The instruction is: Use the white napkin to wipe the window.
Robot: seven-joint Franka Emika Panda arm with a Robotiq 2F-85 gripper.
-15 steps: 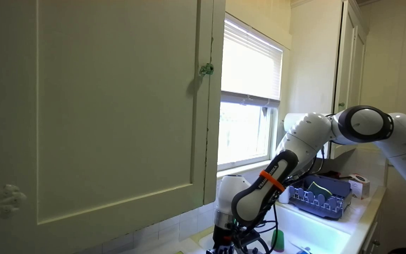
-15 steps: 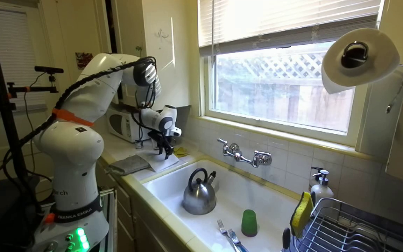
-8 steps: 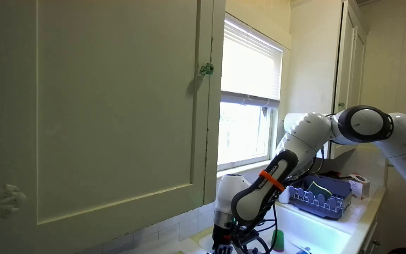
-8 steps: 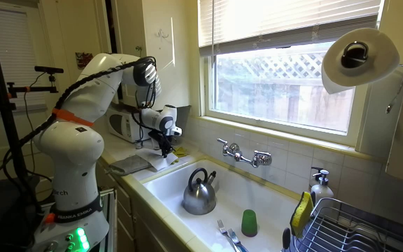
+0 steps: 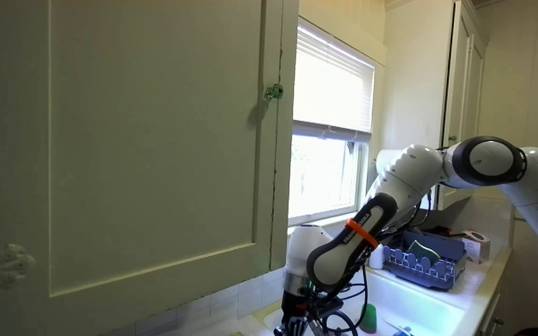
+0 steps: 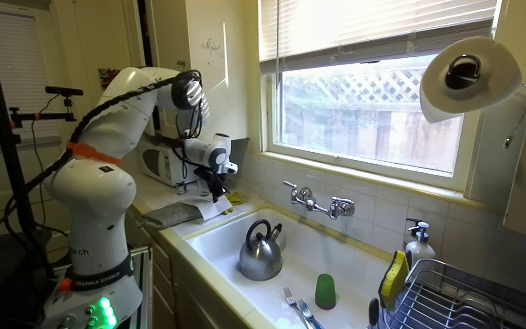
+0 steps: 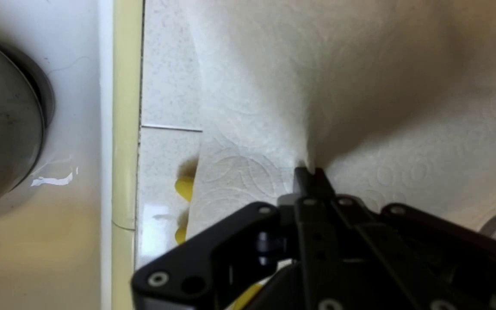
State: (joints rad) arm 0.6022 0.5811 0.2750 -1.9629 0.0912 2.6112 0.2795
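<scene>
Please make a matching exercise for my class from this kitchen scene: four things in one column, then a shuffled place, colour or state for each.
1. napkin
2. kettle
3. sponge
4. blind

A. lowered over the window's upper part
B. pinched in the gripper
C. yellow on one side
D. standing in the sink

Pairs: 1-B, 2-D, 3-C, 4-A

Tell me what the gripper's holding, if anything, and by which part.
A white embossed paper napkin, pinched at a raised fold inward from its left edge in the wrist view, between the black fingers.
</scene>
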